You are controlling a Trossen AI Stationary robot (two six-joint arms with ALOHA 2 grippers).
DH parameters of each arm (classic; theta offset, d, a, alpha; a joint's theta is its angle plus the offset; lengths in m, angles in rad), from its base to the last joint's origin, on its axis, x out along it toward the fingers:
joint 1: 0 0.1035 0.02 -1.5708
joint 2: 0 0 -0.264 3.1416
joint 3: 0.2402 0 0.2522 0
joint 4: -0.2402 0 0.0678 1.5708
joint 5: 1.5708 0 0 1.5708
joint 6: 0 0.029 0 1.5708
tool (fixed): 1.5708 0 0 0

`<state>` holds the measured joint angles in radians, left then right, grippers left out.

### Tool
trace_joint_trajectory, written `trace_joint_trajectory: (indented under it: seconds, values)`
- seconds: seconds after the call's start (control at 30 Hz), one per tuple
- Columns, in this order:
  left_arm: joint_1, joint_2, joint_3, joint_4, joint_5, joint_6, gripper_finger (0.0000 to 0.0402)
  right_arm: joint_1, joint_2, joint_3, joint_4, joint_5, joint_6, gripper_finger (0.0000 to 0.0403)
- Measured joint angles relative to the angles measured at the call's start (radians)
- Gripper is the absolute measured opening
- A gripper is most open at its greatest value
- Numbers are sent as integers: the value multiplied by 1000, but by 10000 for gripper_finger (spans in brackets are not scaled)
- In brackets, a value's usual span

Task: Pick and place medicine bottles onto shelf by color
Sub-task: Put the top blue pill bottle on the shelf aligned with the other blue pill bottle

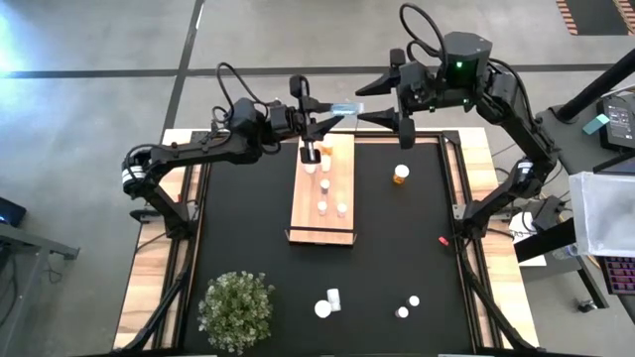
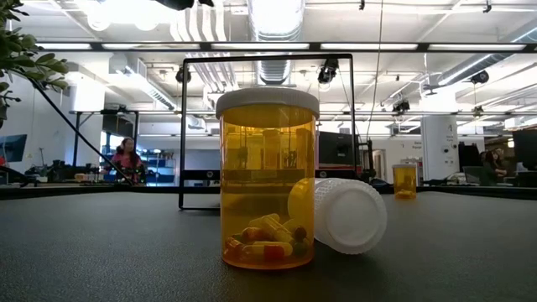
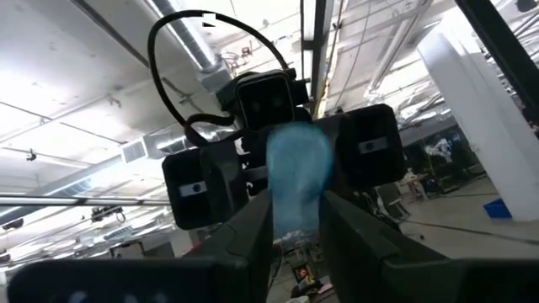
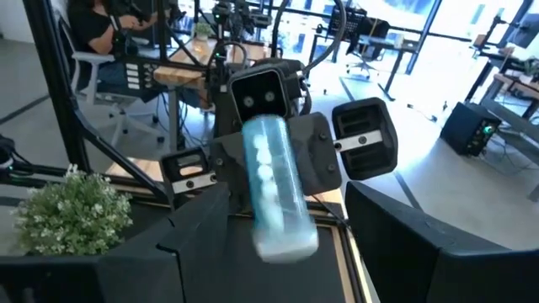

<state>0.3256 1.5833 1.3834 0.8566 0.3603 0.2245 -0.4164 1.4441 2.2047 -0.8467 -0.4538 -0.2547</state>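
Left gripper (image 1: 337, 115): closed on the pale blue bottle (image 1: 346, 108), which you are holding in the air above the far end of the shelf (image 1: 323, 231), lying roughly level and pointed at the other arm. Right gripper (image 1: 369, 117): facing the left one nose to nose, just beside the bottle's free end; its fingers (image 4: 198, 231) stand apart on either side of that end, and you cannot tell whether they touch it. In the left wrist view the blue bottle (image 3: 296, 181) sits clamped between the two dark fingers (image 3: 253, 231). Below the left gripper, on the wooden shelf: a row of small bottles, an orange one (image 1: 311, 156) at the far end and white-capped ones (image 1: 323, 184) toward the near end. Beneath and to the right of the right gripper, on the black mat (image 1: 397, 268): one orange bottle (image 1: 400, 175), standing. Well away, at the mat's near edge: an upright amber bottle (image 2: 268, 180) with capsules inside, a second bottle (image 2: 337, 215) lying on its side touching it, and two more white-capped bottles (image 1: 408, 306) farther right. Near-left corner: potted plant (image 1: 236, 309).
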Motion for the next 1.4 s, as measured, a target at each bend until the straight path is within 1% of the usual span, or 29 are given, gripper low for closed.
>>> trace_joint_trajectory:
  seconds: [0.43,0.53,0.7,0.77,0.83,0.93,1.07,1.27,1.4]
  values:
    - [0,0,0,-2,-6,-8,82,0,-1,0,-32,2,46,233]
    - [0,-2,0,-33,-6,-9,82,0,-16,0,-95,5,46,233]
    - [-1,-6,-2,-107,-7,-10,82,0,-33,0,-301,15,48,231]
    - [-1,-6,-2,-121,-7,-12,82,0,-34,-8,-393,53,62,231]
    - [-1,-6,-2,-128,-11,-40,82,0,-32,-28,-466,113,84,231]
    - [0,-7,-2,-145,-43,-100,82,-1,-32,-85,-526,177,129,230]
    - [2,-10,-2,-198,-114,-113,82,-1,-52,-184,-601,197,201,230]
    - [2,-13,-2,-274,-149,-113,82,-1,-160,-385,-633,206,372,228]
    - [2,-14,-2,-277,-189,-113,85,-1,-254,-533,-616,242,558,228]
